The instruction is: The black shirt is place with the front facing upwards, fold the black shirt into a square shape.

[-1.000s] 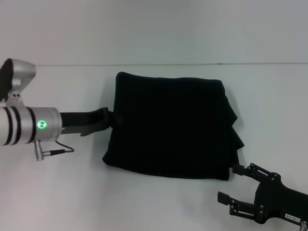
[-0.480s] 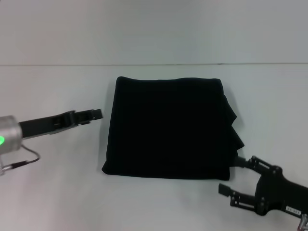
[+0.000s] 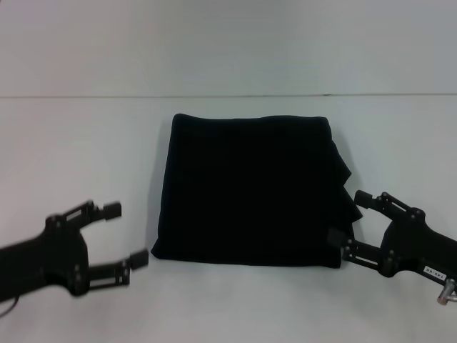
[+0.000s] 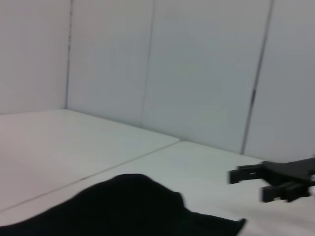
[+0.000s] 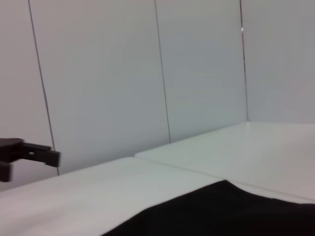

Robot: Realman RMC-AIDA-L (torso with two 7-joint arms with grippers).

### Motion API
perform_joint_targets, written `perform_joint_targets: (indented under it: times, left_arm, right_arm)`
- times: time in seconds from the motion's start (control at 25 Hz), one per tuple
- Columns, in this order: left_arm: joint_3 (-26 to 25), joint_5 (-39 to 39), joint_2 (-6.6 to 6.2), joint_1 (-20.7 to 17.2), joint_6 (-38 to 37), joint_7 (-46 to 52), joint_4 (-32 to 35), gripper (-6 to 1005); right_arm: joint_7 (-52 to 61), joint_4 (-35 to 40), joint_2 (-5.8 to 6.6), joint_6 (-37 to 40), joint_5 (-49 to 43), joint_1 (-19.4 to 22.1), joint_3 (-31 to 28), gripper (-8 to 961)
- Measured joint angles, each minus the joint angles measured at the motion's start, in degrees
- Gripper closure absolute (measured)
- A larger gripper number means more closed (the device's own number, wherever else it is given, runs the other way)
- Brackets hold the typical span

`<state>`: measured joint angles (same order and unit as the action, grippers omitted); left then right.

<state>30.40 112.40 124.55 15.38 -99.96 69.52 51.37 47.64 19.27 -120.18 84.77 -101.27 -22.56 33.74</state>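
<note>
where the white table (image 3: 78, 136) spread out matte and smooth, the black shirt (image 3: 250, 189) lay at its middle, folded into a near-square block of soft dark cloth. its left and far edges ran fairly straight, while the right edge showed stepped layers of fabric sticking out in small ridges. no lettering or label showed on the upturned face, only plain black.

the left gripper (image 3: 127, 234) hovered over the table near the shirt's near left corner, apart from the cloth, its rigid black fingers spread wide and holding nothing. the right gripper (image 3: 345, 218) sat at the near right corner, fingers likewise spread, their tips just beside the layered edge; whether they touched the cloth could not be told. pale panelled walls (image 4: 197, 73) rose behind the table.
</note>
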Motion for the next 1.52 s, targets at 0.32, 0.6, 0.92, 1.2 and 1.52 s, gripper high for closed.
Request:
perform_joint_targets:
  times: [0.32, 0.6, 0.92, 1.2, 1.52]
  left_arm:
    - [-3.2, 4.8, -0.16, -1.3, 5.5, -1.1, -7.1, 47]
    - [-3.6, 7.1, -0.39, -0.5, 8.9, -1.2, -8.4, 49]
    - [-3.4, 7.6, -0.37, -0.1, 8.8, -1.2, -8.5, 51]
    - [-3.3, 7.6, -0.36, 0.2, 8.7, -1.3, -8.9, 52]
    - [-3.4, 7.2, -0.36, 0.4, 8.4, -1.3, -9.4, 52]
  right_arm:
    - [-2.9, -2.1, 0.19, -2.7, -0.9, 2.3, 0.5, 36]
    - [-4.5, -2.8, 0.16, -3.5, -0.9, 3.5, 0.6, 37]
    - [-4.6, -3.0, 0.21, -3.5, -0.9, 3.7, 0.7, 37]
    - [-4.6, -3.3, 0.15, -4.0, -0.9, 3.8, 0.8, 36]
    - [-4.6, -3.6, 0.19, -3.9, -0.9, 4.2, 0.8, 36]
